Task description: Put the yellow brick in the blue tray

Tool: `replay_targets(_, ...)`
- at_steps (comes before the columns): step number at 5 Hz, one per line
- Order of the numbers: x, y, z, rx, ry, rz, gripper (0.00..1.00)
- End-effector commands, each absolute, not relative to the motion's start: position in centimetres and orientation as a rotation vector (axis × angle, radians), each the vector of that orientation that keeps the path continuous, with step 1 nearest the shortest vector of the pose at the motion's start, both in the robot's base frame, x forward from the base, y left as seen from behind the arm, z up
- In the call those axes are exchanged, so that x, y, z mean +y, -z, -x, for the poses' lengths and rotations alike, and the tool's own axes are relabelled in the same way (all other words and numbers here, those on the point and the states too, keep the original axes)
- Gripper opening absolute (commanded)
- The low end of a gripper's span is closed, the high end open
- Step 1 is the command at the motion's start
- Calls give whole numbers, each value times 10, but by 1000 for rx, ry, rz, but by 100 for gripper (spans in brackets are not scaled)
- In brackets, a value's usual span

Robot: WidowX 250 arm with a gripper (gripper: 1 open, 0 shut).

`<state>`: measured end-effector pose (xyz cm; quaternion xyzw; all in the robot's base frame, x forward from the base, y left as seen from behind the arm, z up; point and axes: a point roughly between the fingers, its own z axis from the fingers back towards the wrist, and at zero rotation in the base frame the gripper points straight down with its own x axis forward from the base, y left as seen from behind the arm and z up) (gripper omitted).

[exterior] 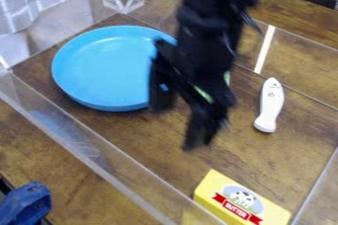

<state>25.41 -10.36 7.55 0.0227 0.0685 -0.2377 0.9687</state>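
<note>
The yellow brick [242,201] lies flat near the front right edge of the table, its red-and-white label facing up. At the back left sits the blue tray [93,66], round and shallow, with nothing in it. My gripper [185,111] hangs pointing down between the two, blurred by motion, to the right of the tray and behind and left of the brick. Its two dark fingers [203,130] stand apart with nothing between them, so it is open.
A white bottle-shaped object [268,106] lies to the right of the gripper. The green gourd is hidden behind the arm. A clear plastic wall [93,140] runs along the front and left. Something blue [24,204] sits at the bottom left corner.
</note>
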Motion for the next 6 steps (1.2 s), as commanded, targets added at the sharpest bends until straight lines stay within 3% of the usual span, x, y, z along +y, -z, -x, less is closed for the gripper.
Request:
replay_targets(1, -127, -62, -258, 120, 574, -66, 100)
replay_targets(2, -134, -35, -262, 146, 658, -77, 100)
replay_targets(3, -132, -20, -264, 150, 669, -74, 100)
replay_targets(6, -156, 5, -270, 164, 574, -58, 100)
